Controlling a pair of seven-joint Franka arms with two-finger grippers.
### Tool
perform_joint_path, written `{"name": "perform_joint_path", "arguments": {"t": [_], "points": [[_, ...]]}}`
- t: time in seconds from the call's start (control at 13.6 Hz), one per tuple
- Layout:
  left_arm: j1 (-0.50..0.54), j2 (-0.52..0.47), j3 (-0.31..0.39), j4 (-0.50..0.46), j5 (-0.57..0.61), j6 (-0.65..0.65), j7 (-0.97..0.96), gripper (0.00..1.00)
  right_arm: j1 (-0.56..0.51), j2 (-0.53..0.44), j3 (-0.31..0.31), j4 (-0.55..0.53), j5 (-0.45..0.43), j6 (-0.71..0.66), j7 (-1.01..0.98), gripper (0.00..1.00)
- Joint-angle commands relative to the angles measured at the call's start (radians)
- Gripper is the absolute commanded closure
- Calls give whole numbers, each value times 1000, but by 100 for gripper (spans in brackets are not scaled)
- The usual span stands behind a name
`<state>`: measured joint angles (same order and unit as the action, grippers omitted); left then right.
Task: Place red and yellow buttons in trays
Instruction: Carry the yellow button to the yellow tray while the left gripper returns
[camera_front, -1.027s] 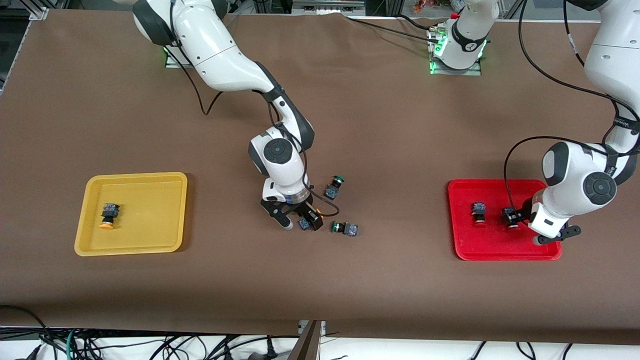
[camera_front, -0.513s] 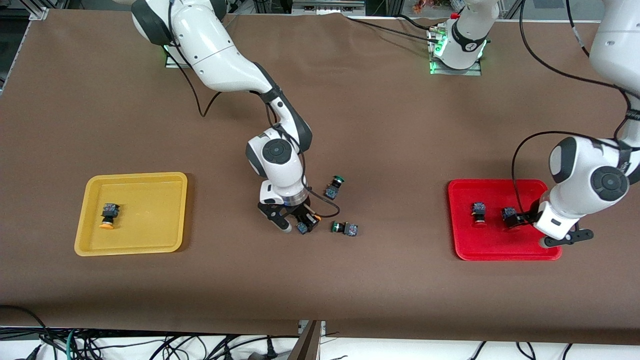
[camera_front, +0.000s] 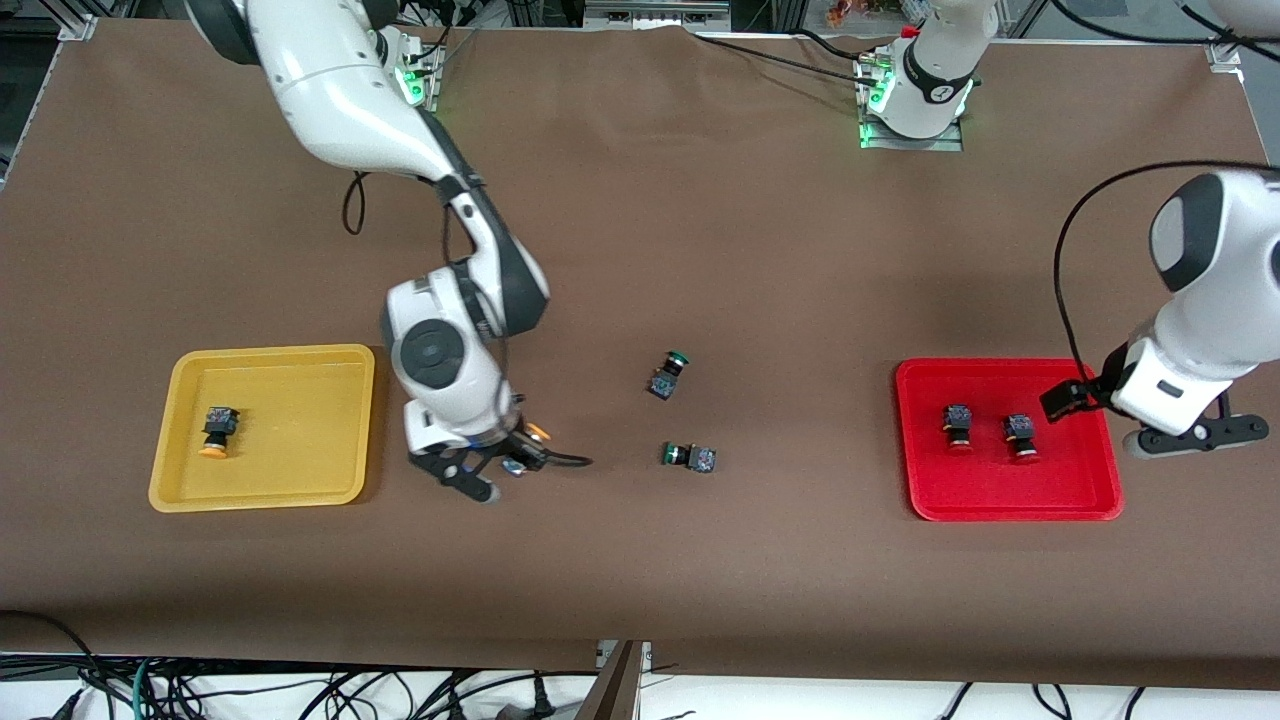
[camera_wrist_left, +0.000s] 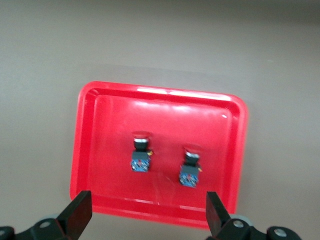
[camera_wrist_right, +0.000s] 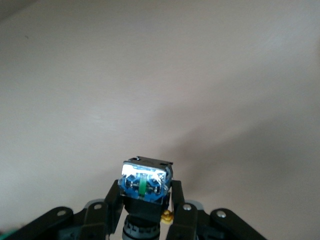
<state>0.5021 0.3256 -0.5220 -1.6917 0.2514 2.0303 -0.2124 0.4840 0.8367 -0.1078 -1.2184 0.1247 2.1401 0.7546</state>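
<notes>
Over the worktop (camera_front: 640, 560) beside the yellow tray (camera_front: 262, 355), we see the right gripper (camera_front: 500, 478) clamped on a button (camera_wrist_right: 145, 181); the left gripper (camera_front: 1150, 420), jaws apart, hangs by the red tray (camera_front: 1010, 510).

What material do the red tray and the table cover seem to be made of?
The red tray looks like glossy moulded plastic: bright highlights run along its rim and floor, and the corners are smoothly rounded. The table cover looks like matte brown paper or thin fabric, probably: it shows no shine, only faint creases, and its edge nearest the front camera hangs over the table. Which of the two, I cannot tell.
</notes>
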Motion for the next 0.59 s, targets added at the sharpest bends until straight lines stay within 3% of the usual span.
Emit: {"name": "perform_joint_path", "arguments": {"t": [0.0, 0.29, 0.51], "points": [[62, -88, -4, -5, -128, -85, 193, 0, -89, -67, 13, -72, 32, -92, -214, 100], [101, -180, -6, 0, -201, -197, 333, 0, -145, -88, -64, -133, 32, -135, -469, 100], [92, -189, -7, 107, -221, -338, 338, 0, -188, -90, -102, -170, 33, -132, -618, 100]]}}
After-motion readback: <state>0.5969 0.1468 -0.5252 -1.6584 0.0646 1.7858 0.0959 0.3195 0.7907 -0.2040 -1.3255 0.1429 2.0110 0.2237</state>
